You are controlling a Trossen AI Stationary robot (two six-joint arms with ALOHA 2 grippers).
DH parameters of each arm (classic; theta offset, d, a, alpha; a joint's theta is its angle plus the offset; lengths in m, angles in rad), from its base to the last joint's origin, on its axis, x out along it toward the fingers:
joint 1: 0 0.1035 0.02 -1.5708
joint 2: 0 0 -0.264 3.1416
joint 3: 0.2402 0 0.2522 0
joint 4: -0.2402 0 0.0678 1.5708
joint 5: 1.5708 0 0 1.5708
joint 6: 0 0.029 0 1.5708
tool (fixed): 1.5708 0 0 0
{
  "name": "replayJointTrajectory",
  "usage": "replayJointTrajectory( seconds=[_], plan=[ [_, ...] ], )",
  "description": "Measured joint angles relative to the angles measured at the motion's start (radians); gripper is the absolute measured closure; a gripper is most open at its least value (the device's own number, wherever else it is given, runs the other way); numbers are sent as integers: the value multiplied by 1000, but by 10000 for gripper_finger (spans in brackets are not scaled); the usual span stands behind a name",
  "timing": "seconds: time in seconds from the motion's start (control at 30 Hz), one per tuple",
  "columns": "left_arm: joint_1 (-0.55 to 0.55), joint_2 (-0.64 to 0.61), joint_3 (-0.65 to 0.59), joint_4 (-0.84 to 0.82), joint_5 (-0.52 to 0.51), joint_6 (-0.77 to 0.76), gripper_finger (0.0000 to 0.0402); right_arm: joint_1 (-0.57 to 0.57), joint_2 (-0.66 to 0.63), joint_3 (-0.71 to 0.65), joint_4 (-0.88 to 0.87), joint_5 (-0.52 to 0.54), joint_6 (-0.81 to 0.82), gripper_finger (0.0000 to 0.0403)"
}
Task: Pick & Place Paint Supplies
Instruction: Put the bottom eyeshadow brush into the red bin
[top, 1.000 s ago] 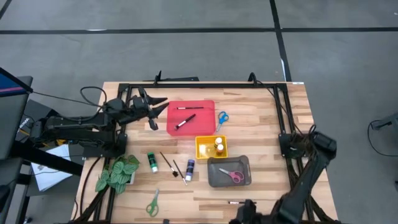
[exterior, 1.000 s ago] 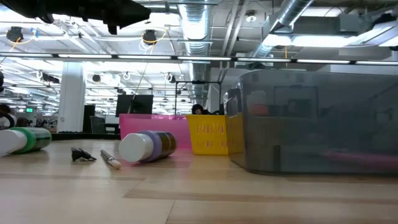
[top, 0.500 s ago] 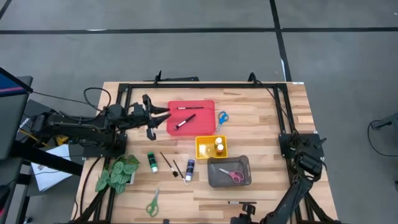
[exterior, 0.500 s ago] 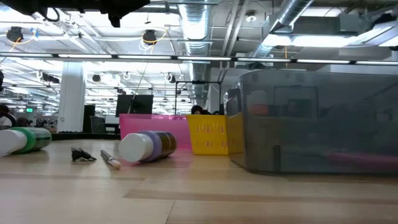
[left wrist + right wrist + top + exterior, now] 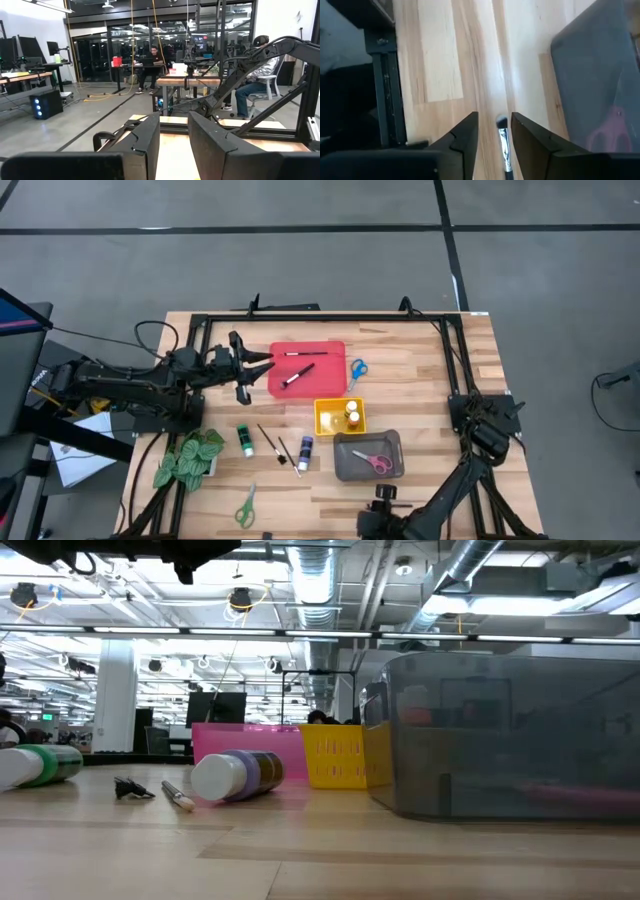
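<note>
The right gripper (image 5: 493,132) is low over the front of the worktop (image 5: 420,370). Its jaws are open, with a paintbrush (image 5: 504,144) lying flat between them, likely so they can close on it. The grey tray (image 5: 600,75) is just beside it. The left gripper (image 5: 248,366) waits by the red tray (image 5: 330,375), jaws open and empty.

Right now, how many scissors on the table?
3: blue scissors on the table right of the red tray, pink scissors in the grey tray, green scissors near the front edge. More could be hidden.
</note>
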Motion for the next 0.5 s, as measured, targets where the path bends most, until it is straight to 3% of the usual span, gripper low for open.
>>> replayJointTrajectory(
  seconds=[0.5],
  plan=[
    [0,83,0,75,2,27,307,-10,12,-23,0,0,-4,295]
  ],
)
